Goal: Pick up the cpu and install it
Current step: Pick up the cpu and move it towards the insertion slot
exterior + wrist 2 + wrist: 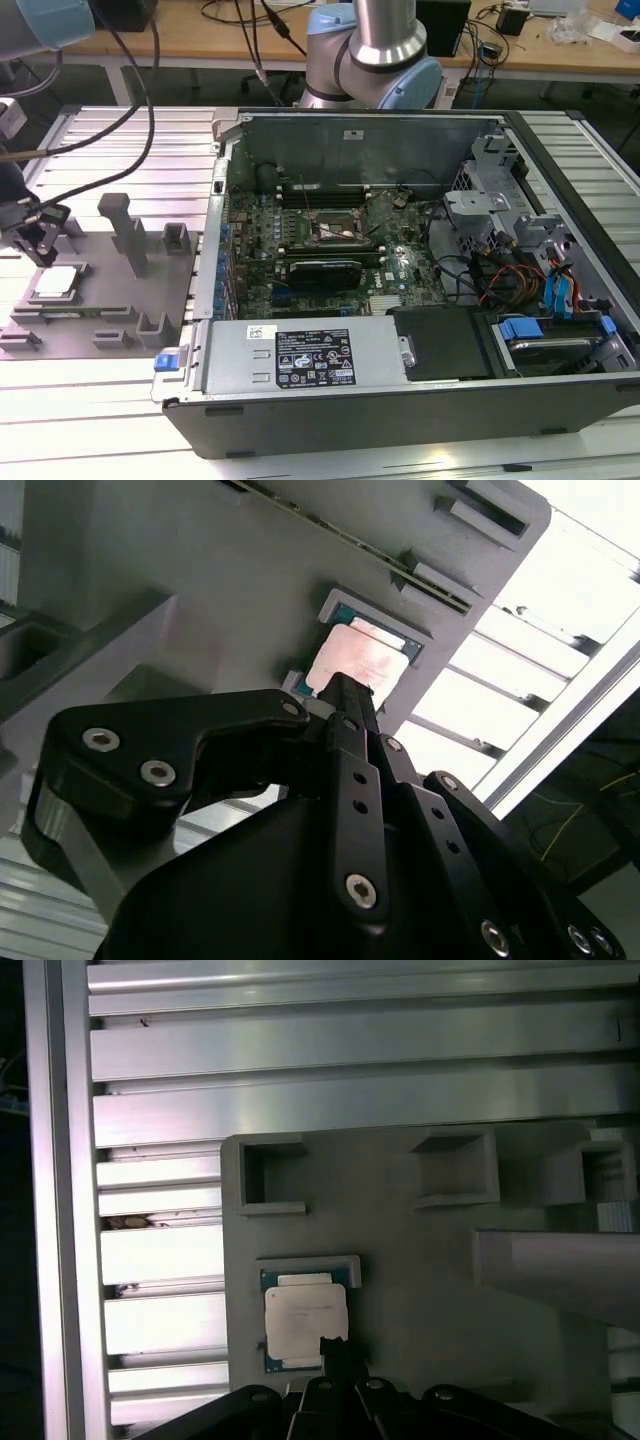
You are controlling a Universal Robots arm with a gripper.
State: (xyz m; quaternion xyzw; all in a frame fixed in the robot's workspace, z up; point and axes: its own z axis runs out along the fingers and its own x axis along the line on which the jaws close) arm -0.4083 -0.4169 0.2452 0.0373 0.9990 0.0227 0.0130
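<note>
**A:** Where are we finding the cpu at this moment?

**B:** We are seeing it lying flat, pale top up, in a shallow square pocket of the grey plate. The pocket is sitting near the plate's edge, just beside the bare slats of the counter.

**A:** And where is the tool standing against it?

**B:** In the first wrist view its dark tip is overlapping one edge of the chip, close to a corner, while the rest of the silvery top is showing uncovered. In the second wrist view we are looking along the tool, and its tip is pointing at the cpu inside that pocket of the plate.

**A:** Is it touching the chip?

**B:** We are not able to tell. We can tell, though, that the tool is clenched, since we are making out only one dark tip.

**A:** What is the exterior view giving us?

**B:** The tool is hanging over the plate, right above the cpu. The open computer case is standing just beside the plate, on the exterior view's right.
</note>
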